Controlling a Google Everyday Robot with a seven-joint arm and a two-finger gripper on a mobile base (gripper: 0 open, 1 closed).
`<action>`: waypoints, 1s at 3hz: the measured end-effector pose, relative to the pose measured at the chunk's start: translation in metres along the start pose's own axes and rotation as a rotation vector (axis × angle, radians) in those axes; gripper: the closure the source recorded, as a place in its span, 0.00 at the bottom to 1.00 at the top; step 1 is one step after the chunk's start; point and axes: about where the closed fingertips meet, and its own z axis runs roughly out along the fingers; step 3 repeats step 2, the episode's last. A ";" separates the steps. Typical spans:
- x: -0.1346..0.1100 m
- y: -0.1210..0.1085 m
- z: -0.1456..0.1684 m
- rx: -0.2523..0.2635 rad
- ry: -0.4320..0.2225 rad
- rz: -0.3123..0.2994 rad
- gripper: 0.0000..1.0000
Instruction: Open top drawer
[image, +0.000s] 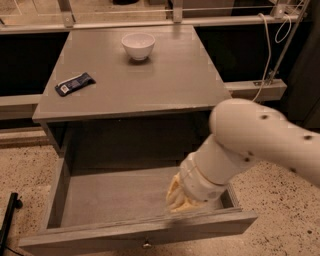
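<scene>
The top drawer (90, 235) stands far out under the grey table (165, 85).
The gripper (179, 199) hangs above the drawer, right of the small knob (146, 244); if it is spread or pressed together, I cannot tell. On the table stand a white bowl (138, 45) and a dark packet (75, 83), well apart.

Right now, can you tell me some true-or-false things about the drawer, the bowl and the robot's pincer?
The top drawer is pulled open. True.
The white bowl sits inside the drawer. False: it stands on the tabletop.
The pincer is above the drawer. True.
The blue packet is held by the pincer. False: it lies on the tabletop, apart from the bowl.
</scene>
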 end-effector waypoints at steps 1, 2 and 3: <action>0.024 0.004 -0.065 0.153 -0.049 0.004 1.00; 0.026 0.004 -0.073 0.175 -0.049 -0.030 0.82; 0.026 0.004 -0.073 0.175 -0.049 -0.030 0.82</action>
